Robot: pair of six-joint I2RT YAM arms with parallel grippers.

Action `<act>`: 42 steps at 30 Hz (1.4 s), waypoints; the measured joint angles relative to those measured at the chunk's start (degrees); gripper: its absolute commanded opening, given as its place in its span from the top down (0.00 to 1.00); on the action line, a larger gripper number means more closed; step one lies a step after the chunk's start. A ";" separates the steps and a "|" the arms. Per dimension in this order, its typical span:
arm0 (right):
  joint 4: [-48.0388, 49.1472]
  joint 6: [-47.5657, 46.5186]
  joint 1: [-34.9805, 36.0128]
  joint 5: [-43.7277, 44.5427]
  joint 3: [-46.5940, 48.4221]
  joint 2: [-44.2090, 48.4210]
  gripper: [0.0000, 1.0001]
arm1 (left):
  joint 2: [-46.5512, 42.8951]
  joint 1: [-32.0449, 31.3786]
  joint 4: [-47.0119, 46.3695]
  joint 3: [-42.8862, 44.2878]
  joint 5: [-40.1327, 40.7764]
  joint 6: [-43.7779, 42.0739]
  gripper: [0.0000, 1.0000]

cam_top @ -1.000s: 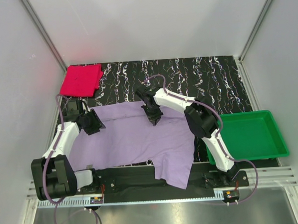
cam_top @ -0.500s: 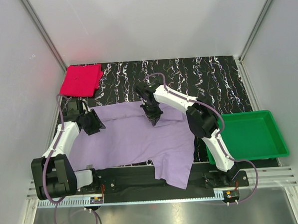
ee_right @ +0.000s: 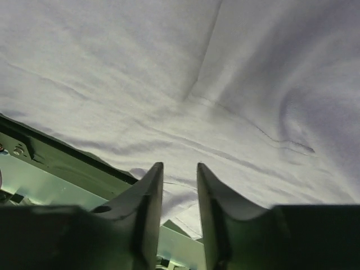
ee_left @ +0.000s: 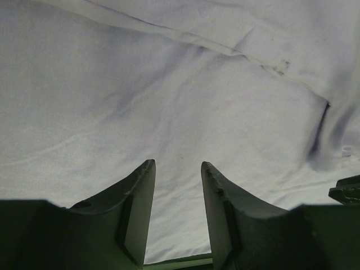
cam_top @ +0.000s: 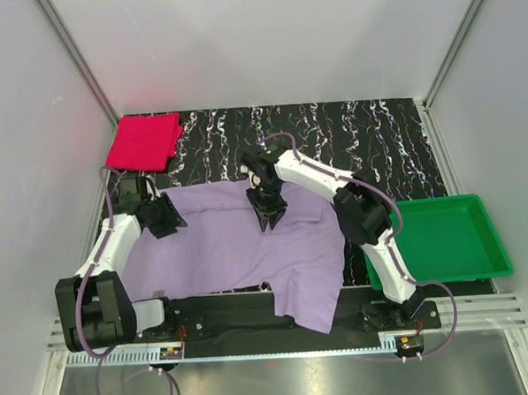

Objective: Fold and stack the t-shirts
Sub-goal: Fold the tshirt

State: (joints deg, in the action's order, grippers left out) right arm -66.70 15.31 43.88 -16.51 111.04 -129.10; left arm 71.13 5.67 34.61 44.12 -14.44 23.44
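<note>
Black marbled table [cam_top: 376, 130] | pink-red t-shirt [cam_top: 143, 141] folded, far-left corner | lavender t-shirt [cam_top: 222, 244] spread out mid-table, folding and stacking left | left gripper [ee_left: 177, 164] jaws apart above it | right gripper [ee_right: 178, 165] slightly apart, empty

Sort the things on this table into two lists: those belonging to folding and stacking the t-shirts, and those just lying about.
Belongs to the job:
pale lavender cloth t-shirt, spread flat
bright pink-red cloth t-shirt, folded square, far left corner

Just lying about:
green rectangular plastic tray, at the right edge
</note>
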 measured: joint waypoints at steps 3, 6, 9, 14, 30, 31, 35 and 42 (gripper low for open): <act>0.15 0.55 -0.04 -0.17 -0.37 0.83 0.55 | 0.42 0.00 -0.02 0.00 0.00 0.24 0.56; 2.19 1.25 -0.74 -0.13 -3.76 3.87 0.54 | 0.70 0.00 0.00 0.00 0.02 0.46 0.56; 4.68 2.16 -4.00 -0.13 -9.68 9.14 0.53 | 0.72 0.00 -0.02 0.00 0.02 0.55 0.56; 10.56 3.74 -15.61 -0.02 -22.60 20.94 0.43 | 0.72 0.00 -0.02 0.00 0.02 0.55 0.56; 27.91 8.81 -28.46 -9.97 -41.11 26.32 0.37 | 2.12 0.00 0.92 1.40 -0.07 0.39 0.56; 28.72 9.03 -28.52 -10.43 -41.44 26.25 0.37 | 2.12 0.00 1.09 1.57 -0.07 0.35 0.56; 31.41 10.25 -28.65 -13.16 -42.53 25.24 0.37 | 2.12 0.00 1.51 1.68 -0.07 0.37 0.56; 32.04 10.88 -28.65 -12.33 -43.04 24.11 0.37 | 2.36 0.00 1.70 1.92 -0.07 0.39 0.56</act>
State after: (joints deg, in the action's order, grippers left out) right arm -34.65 26.20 15.22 -28.84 68.01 -104.99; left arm 73.49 5.67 36.32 46.04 -14.50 23.83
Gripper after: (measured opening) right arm 0.630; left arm 0.435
